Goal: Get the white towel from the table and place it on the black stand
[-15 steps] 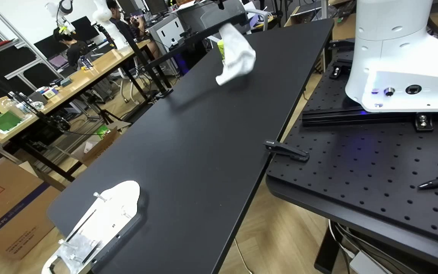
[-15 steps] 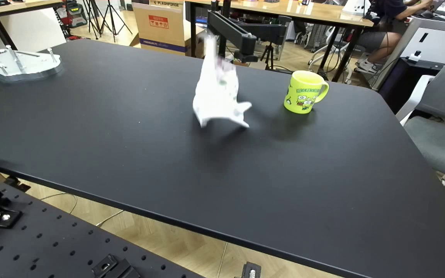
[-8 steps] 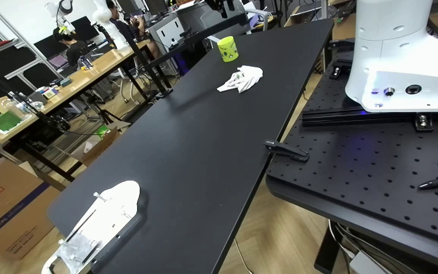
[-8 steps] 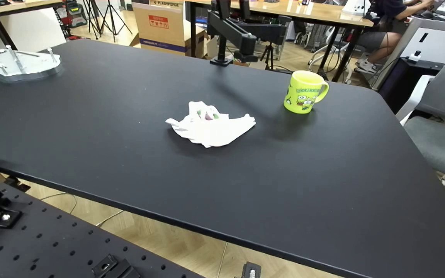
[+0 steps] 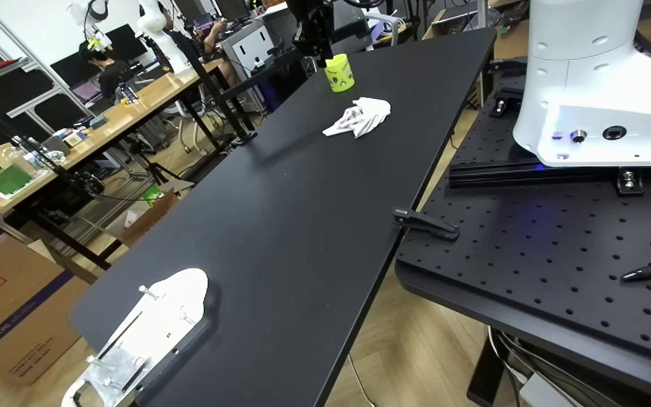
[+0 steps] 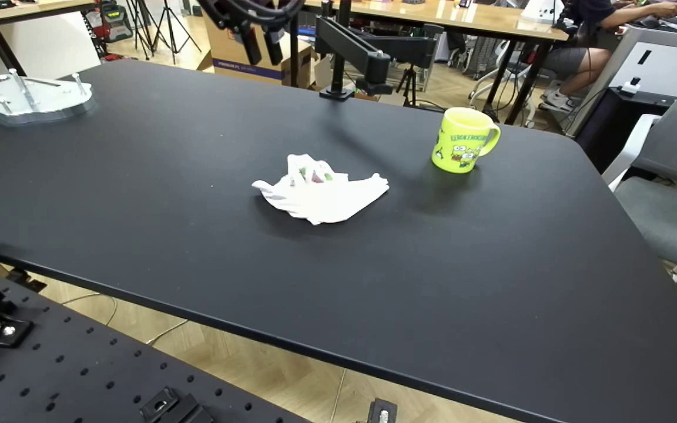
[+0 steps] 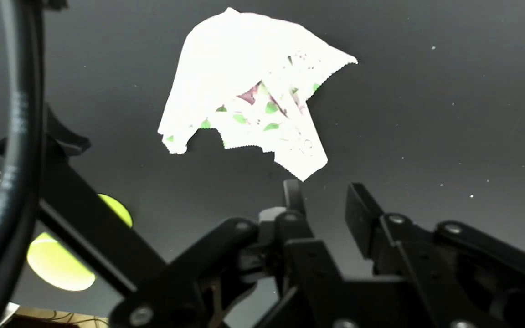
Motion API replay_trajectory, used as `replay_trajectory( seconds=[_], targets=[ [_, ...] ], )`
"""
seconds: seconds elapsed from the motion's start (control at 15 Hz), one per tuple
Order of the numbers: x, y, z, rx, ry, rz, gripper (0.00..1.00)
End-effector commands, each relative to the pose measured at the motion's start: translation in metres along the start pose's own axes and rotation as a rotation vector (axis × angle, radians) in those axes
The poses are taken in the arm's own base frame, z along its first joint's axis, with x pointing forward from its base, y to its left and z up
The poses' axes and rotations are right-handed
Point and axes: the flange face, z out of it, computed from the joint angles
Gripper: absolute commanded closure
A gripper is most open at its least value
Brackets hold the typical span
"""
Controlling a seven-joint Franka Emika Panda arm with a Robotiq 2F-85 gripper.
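Observation:
The white towel (image 6: 324, 197) lies crumpled on the black table (image 6: 432, 282), its leaf print showing in the wrist view (image 7: 244, 77). The black stand (image 6: 353, 48), a post with a jointed arm, is fixed at the table's far edge. A dark bar (image 7: 96, 228), apparently part of that arm, crosses the wrist view's left side. My gripper (image 6: 264, 54) hangs in the air beyond the towel, left of the stand in that exterior view. In the wrist view the gripper (image 7: 324, 184) has its fingers apart, with only bare tabletop seen between them; the towel's corner is just ahead of the tips.
A yellow-green mug (image 6: 459, 144) stands near the table's far side; the bar partly covers the mug (image 7: 62, 264) in the wrist view. At the table's far end lies a white plate with pegs (image 5: 161, 316). Thick cables (image 7: 12, 159) run beside the wrist camera.
A second ago the towel was in the air, blurred; half a second later it lay on the table and has stayed there. My gripper has come further into view in both exterior views.

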Motion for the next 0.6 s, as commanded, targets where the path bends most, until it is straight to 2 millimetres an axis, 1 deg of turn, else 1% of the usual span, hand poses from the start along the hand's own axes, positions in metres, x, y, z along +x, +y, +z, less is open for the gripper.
replay_trajectory(
  seconds=[0.0, 0.13, 0.33, 0.4, 0.53],
  targets=[
    [-0.017, -0.018, 0.030, 0.001, 0.020, -0.022, 0.38],
    [-0.027, -0.020, 0.047, -0.015, 0.025, -0.010, 0.23],
    [-0.038, -0.012, 0.063, -0.074, 0.015, 0.020, 0.04],
    [-0.041, -0.007, 0.068, -0.100, 0.009, 0.029, 0.01],
    [-0.048, -0.002, 0.078, -0.139, 0.002, 0.042, 0.00]
  ],
)
